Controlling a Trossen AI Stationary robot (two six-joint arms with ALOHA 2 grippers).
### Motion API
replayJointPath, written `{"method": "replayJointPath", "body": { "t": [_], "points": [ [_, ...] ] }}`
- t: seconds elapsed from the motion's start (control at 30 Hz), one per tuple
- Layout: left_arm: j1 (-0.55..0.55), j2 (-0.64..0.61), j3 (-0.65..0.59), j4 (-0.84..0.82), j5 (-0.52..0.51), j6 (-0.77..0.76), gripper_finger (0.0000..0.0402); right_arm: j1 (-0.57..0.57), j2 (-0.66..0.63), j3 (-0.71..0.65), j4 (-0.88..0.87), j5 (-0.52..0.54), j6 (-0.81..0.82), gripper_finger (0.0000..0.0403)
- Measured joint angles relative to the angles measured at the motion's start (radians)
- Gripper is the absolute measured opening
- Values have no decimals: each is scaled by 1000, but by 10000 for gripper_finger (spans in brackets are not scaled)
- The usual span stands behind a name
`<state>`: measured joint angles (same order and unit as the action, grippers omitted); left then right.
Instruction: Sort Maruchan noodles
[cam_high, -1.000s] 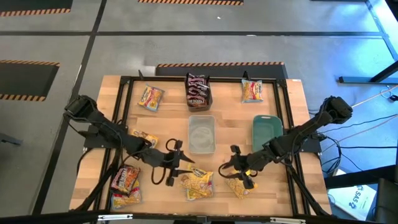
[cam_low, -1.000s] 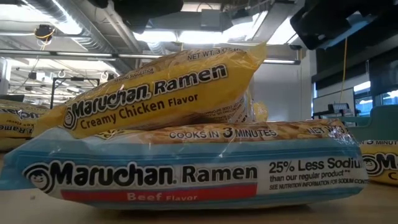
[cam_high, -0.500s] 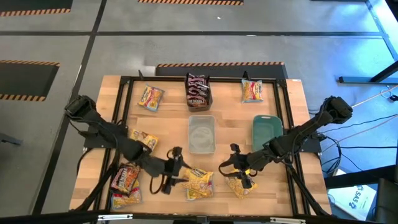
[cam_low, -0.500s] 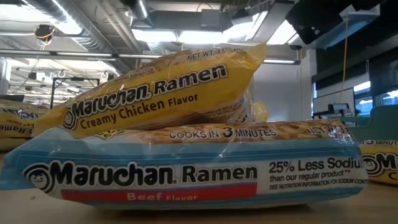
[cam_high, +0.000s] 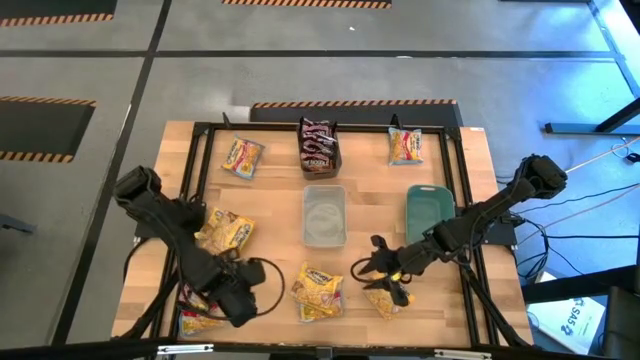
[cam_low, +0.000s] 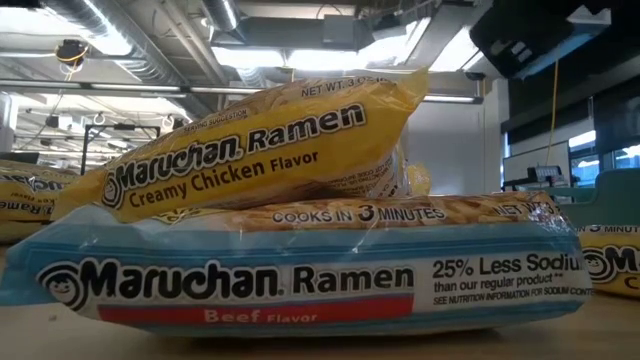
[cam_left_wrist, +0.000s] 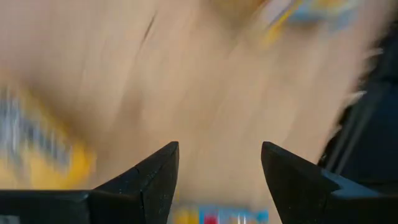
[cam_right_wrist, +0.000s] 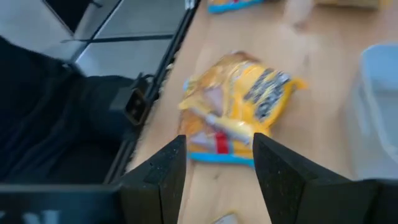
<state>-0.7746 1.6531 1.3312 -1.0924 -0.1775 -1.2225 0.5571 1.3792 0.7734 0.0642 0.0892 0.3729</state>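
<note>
Overhead, the wooden table carries ramen packets scattered around three bins in its middle. The left gripper hangs low over the near left part of the table, just beside a pile of packets at the near left corner; in its own wrist view the fingers stand apart with bare wood between them, holding nothing. Close to that arm lies a yellow packet, and nearer the middle of the front edge sits a stack of two packets.

From table height that stack fills the picture: a yellow Creamy Chicken packet rests tilted on a blue-edged Beef packet (the one marked 25% Less Sodium).

The right gripper hovers over the near right part of the table, just above another yellow packet. Its fingers are spread too, and empty; beyond them the wrist camera sees the stack of two packets.

At the far side lie an orange-yellow packet on the left and another on the right. Between them a dark bin holds dark brown-red packets. Nearer, the clear bin and the teal bin stand side by side, apart.
</note>
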Motion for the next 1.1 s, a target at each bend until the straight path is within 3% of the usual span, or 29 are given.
{"method": "replayJointPath", "body": {
  "t": [0.17,0.33,0.53,0.67,1.1],
  "points": [
    [-37,46,-26,-61,173,-322,222,0,0,0,-30,8,17,166],
    [-65,101,-52,-68,238,-470,222,0,0,0,-36,13,20,166],
    [-56,186,-64,-124,279,-472,222,0,1,0,-46,2,45,166],
    [-62,226,-65,-222,362,-473,222,0,1,0,-46,6,45,166],
    [-61,225,-34,-264,409,-444,222,0,1,0,-44,7,45,166]
  ]
}}
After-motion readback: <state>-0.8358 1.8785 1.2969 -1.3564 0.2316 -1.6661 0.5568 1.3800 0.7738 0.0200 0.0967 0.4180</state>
